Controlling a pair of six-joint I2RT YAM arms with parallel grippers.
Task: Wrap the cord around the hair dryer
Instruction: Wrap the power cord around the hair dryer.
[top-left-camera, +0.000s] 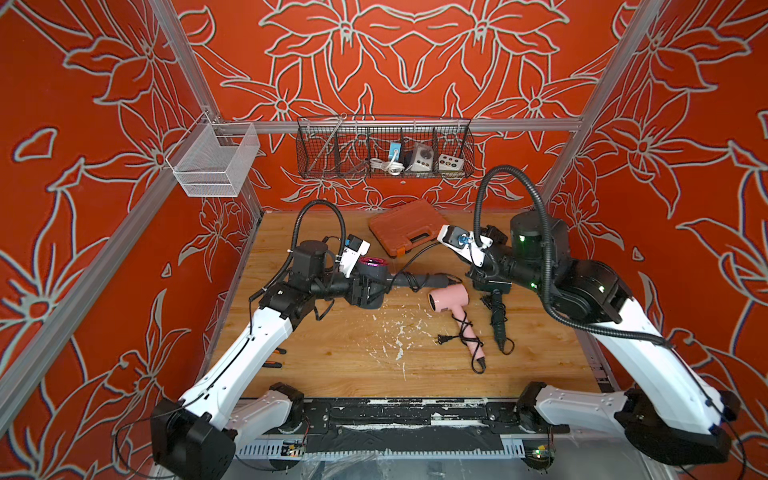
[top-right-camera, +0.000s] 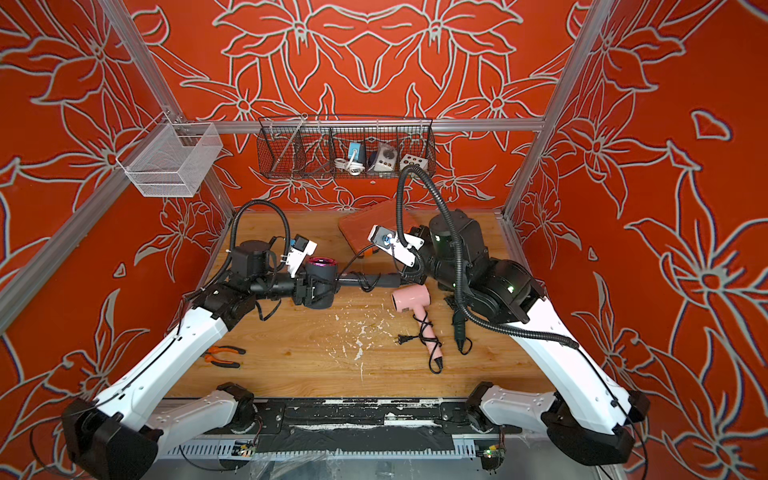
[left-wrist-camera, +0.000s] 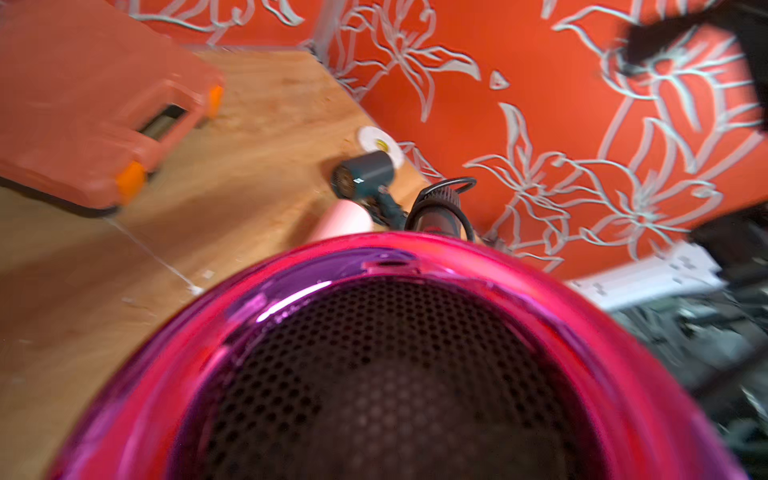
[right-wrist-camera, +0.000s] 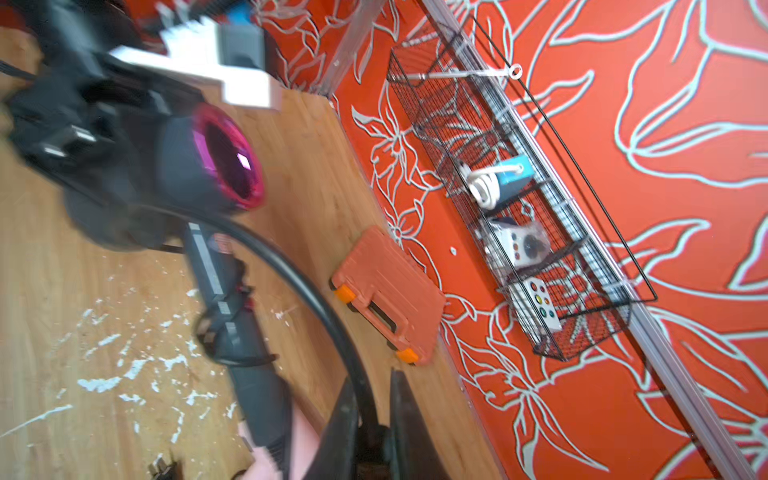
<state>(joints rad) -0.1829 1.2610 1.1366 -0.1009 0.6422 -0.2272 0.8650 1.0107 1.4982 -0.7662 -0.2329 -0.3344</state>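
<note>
A dark hair dryer (top-left-camera: 374, 276) with a magenta rear ring (left-wrist-camera: 415, 253) is held above the table, handle pointing right. My left gripper (top-left-camera: 366, 291) is shut on its barrel; in the left wrist view the dryer's grille hides the fingers. A few loops of black cord (top-left-camera: 415, 254) sit on the handle (top-right-camera: 374, 281). From there the cord (right-wrist-camera: 299, 282) arcs up to my right gripper (right-wrist-camera: 374, 399), which is shut on it close to the handle's end. In both top views the right wrist camera covers those jaws.
A pink hair dryer (top-left-camera: 449, 300) and a black one (top-left-camera: 496, 311), both with wrapped cords, lie under the right arm. An orange tool case (top-left-camera: 405, 228) lies at the back. A black wire basket (top-left-camera: 384, 149) and a white mesh basket (top-left-camera: 212, 162) hang on the walls. Pliers (top-right-camera: 224, 356) lie front left.
</note>
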